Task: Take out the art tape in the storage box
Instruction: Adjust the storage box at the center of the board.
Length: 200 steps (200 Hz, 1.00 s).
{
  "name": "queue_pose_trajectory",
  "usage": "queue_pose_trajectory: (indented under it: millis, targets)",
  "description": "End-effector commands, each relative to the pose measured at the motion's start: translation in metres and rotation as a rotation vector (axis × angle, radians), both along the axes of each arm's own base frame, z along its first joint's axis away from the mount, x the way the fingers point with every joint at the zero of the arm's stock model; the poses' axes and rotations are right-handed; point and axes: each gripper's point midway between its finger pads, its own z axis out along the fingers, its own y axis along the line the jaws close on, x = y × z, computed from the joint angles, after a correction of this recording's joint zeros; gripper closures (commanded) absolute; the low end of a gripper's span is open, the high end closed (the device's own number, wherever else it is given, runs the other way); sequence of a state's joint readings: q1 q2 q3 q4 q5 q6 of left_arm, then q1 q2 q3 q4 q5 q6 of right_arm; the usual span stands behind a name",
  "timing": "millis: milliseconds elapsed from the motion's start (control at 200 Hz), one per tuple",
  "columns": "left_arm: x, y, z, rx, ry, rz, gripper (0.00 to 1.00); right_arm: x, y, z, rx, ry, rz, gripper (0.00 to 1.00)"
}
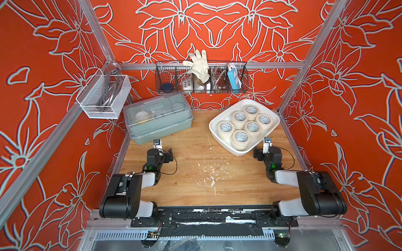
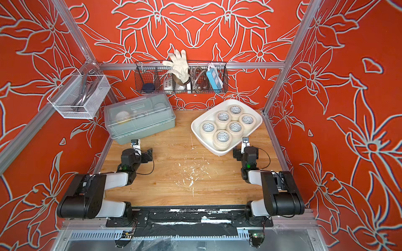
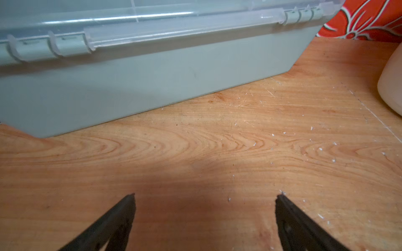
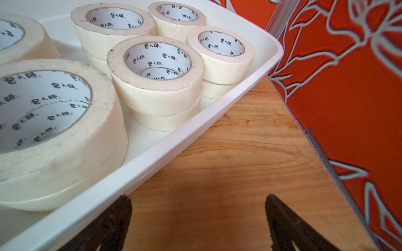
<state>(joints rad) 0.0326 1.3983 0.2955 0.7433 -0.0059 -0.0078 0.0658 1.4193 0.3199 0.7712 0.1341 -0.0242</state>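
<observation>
Jaws on both arms stood spread wide and empty. The left gripper (image 3: 205, 196) hung over the bare wooden table (image 3: 217, 147) near the grey-green box (image 3: 152, 82), and the right gripper (image 4: 196, 196) was just beside the storage box (image 4: 217, 108) rim. The art tape (image 4: 155, 87) sat inside that tub in six two-high stacks, at the table's far right.

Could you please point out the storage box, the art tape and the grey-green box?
storage box (image 4: 191, 130): right wrist view, near rim.
art tape (image 4: 97, 139): right wrist view, nearest roll's side.
grey-green box (image 3: 152, 87): left wrist view, front wall.
</observation>
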Motion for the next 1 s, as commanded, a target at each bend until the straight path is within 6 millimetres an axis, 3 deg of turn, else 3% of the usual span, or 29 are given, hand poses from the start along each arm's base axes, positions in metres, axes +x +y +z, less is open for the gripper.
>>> queue_pose_trajectory:
  millis: [0,470,530,691,781,901,996]
  targets:
    - [0.007,0.001,0.009,0.004,-0.028,0.004,0.02,0.004,-0.002,0.010,0.002,-0.032,-0.014,0.01]
    - [0.007,0.001,0.009,0.005,-0.031,0.007,0.02,0.004,-0.002,0.011,0.003,-0.037,-0.015,0.01]
    - [0.005,0.004,0.014,0.006,-0.048,0.027,0.02,0.001,-0.014,0.018,0.001,-0.061,-0.092,0.01]
    - [-0.014,0.014,0.045,0.060,-0.094,0.152,0.02,-0.021,-0.047,0.053,0.009,-0.044,-0.315,0.01]
    - [-0.027,0.010,0.068,0.083,-0.145,0.189,0.02,-0.041,-0.067,0.069,0.114,-0.080,-0.500,0.01]
    - [-0.042,-0.008,0.110,0.001,-0.242,0.173,0.02,-0.048,-0.058,0.086,0.288,-0.118,-0.505,0.02]
    - [-0.053,-0.018,0.129,-0.225,-0.248,0.184,0.02,-0.049,-0.043,0.104,0.412,-0.076,-0.465,0.04]
